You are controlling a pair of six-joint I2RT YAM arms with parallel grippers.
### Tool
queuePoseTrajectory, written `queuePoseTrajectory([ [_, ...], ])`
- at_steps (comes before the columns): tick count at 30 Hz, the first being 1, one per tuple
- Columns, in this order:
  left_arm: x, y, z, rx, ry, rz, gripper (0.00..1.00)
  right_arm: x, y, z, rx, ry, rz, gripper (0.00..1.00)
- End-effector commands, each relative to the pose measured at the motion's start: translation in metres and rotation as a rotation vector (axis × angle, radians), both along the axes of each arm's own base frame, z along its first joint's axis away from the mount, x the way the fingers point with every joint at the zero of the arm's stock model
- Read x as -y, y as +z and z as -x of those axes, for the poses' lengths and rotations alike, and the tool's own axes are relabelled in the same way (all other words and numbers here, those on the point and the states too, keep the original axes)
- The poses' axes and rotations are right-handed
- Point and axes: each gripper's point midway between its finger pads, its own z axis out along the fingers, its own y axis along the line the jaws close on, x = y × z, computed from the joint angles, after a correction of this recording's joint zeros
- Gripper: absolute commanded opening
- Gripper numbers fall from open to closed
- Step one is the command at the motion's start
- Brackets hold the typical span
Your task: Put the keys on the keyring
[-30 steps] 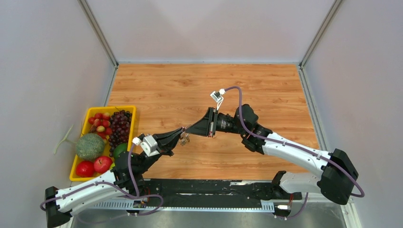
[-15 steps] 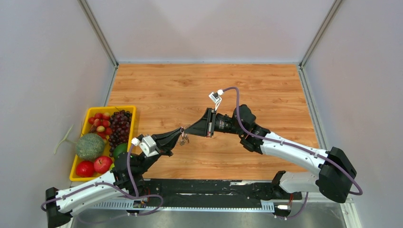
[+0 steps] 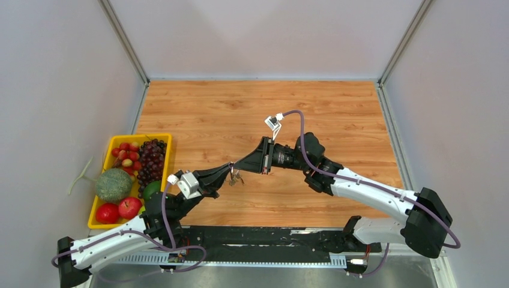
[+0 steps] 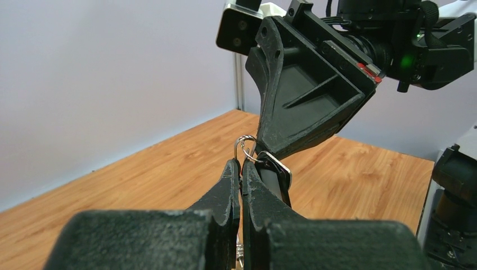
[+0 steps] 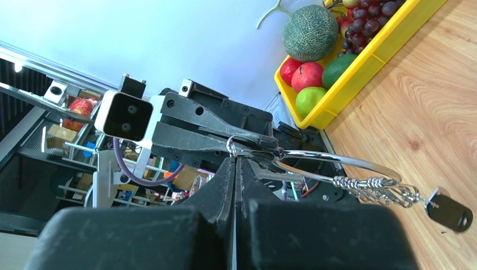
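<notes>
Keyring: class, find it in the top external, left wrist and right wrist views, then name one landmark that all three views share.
Top external: the keyring is a small glint left of centre, where the two arms meet.
Left wrist: only a small loop of its wire shows, at centre, just above the closed left fingers.
Right wrist: a wide silver arc, centre right, ending in twisted wire.
Shared landmark: the wooden table.

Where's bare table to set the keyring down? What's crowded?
Crowded: mid-table, where left gripper and right gripper pinch the keyring; yellow tray at left, packed with fruit. Free: far table from the grippers to the back wall; the patch between the right arm and right wall; the near strip between the grippers and the black rail.
</notes>
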Motion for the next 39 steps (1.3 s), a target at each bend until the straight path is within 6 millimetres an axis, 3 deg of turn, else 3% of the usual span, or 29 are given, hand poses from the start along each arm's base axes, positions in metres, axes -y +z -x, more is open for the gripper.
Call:
queuePoseTrajectory([
  [1, -0.003, 0.023, 0.013, 0.063, -0.052, 0.066, 0.00, 0.005, 0.025, 0.002, 0.064, -0.026, -0.054, 0.00],
  [10, 0.000, 0.029, 0.026, 0.091, -0.124, 0.083, 0.00, 0.007, 0.023, 0.000, 0.059, -0.038, -0.039, 0.00],
  [19, 0.000, 0.028, 0.024, 0.085, -0.114, 0.079, 0.00, 0.001, 0.020, 0.006, 0.071, 0.012, -0.030, 0.02],
  [22, 0.000, 0.026, 0.022, 0.077, -0.105, 0.074, 0.00, 0.002, 0.022, 0.009, 0.094, 0.020, -0.021, 0.08],
  [25, -0.001, 0.026, 0.021, 0.076, -0.097, 0.073, 0.00, 0.006, 0.024, 0.010, 0.121, 0.008, -0.006, 0.29],
  [27, 0.000, 0.025, 0.020, 0.074, -0.096, 0.072, 0.00, 0.010, 0.029, 0.010, 0.145, -0.008, -0.003, 0.37],
  [39, -0.002, 0.026, 0.018, 0.052, -0.086, 0.080, 0.02, 0.026, 0.064, 0.002, 0.300, -0.094, 0.054, 0.42],
])
